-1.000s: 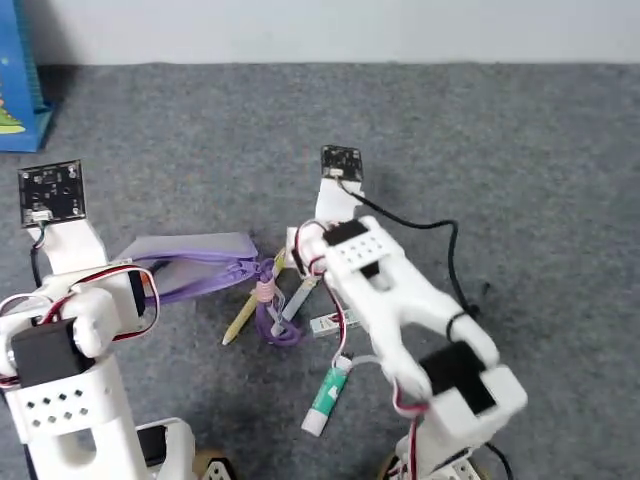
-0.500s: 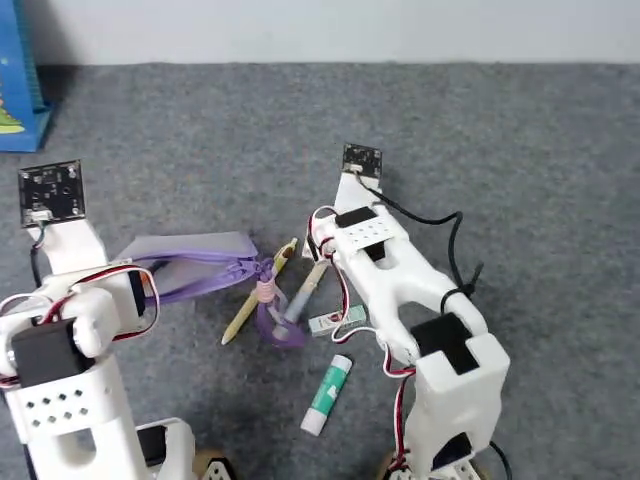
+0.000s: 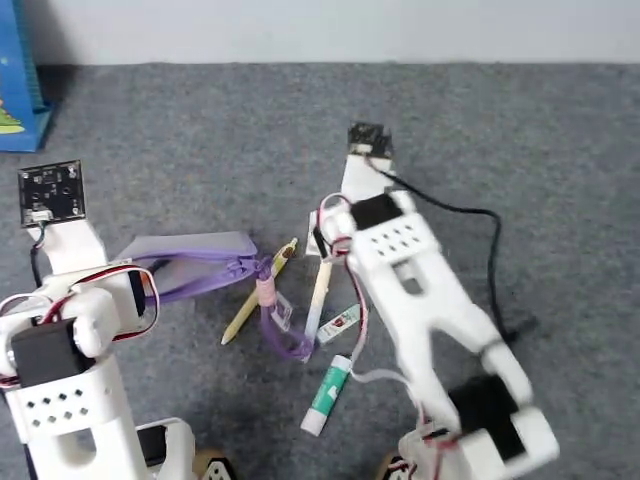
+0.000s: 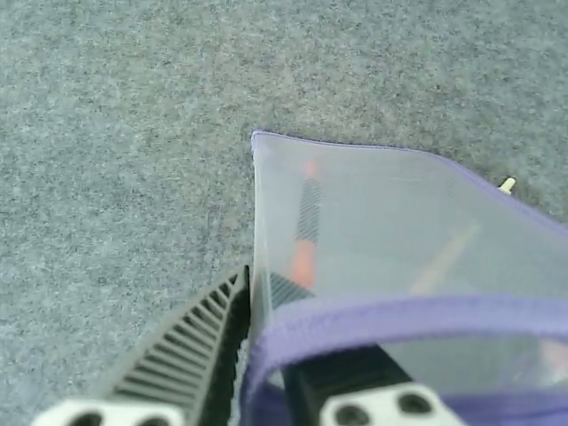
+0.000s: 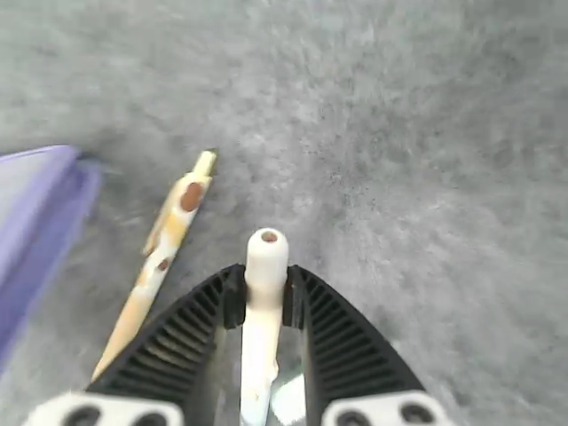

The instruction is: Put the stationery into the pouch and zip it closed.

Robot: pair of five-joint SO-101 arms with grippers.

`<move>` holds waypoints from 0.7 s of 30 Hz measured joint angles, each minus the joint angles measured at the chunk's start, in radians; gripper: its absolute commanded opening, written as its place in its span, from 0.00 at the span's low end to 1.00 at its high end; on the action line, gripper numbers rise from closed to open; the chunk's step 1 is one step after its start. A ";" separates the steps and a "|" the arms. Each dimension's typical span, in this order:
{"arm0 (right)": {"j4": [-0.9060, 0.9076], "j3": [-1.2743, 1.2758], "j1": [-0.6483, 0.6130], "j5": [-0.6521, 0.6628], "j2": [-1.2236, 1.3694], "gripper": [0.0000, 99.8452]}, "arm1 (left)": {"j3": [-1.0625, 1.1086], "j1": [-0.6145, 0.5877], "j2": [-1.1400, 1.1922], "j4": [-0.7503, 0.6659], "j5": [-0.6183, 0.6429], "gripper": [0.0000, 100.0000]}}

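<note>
My left gripper is shut on the edge of the translucent purple pouch, which lies at the table's left-centre with its mouth facing the pens. My right gripper is shut on a white pen, pinched near its end; from above this pen slants down from the gripper. A yellow spotted pen lies beside the pouch mouth. A green-and-white glue stick and a small eraser lie nearer the front.
The pouch's purple strap loops across the carpet between the pens. A black cable trails off the right arm. A blue box stands at the far left. Open grey carpet stretches behind and to the right.
The right arm swung right and farther back with the white pen in its gripper, turning the pen more upright in the high view. The strap loop and eraser shifted slightly. The left arm stayed still.
</note>
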 measured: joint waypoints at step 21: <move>0.104 0.196 -0.347 0.292 -1.022 0.01 | -0.005 0.000 0.000 0.000 0.040 0.01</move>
